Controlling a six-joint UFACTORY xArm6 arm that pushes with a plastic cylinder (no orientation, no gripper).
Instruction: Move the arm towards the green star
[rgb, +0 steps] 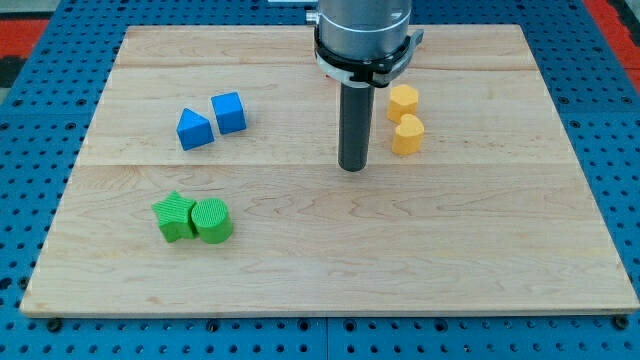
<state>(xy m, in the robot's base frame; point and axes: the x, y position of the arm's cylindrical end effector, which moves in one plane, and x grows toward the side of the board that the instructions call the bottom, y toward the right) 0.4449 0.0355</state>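
The green star (174, 216) lies at the view's lower left of the wooden board, touching a green cylinder (213, 221) on its right. My tip (352, 166) rests on the board near the middle, well to the right of and above the green star. It touches no block.
A blue triangle (193, 129) and a blue cube (229, 112) sit at the upper left. A yellow hexagon (403, 101) and a yellow heart-shaped block (407, 135) sit just right of the rod. The wooden board (330, 270) is ringed by a blue pegboard.
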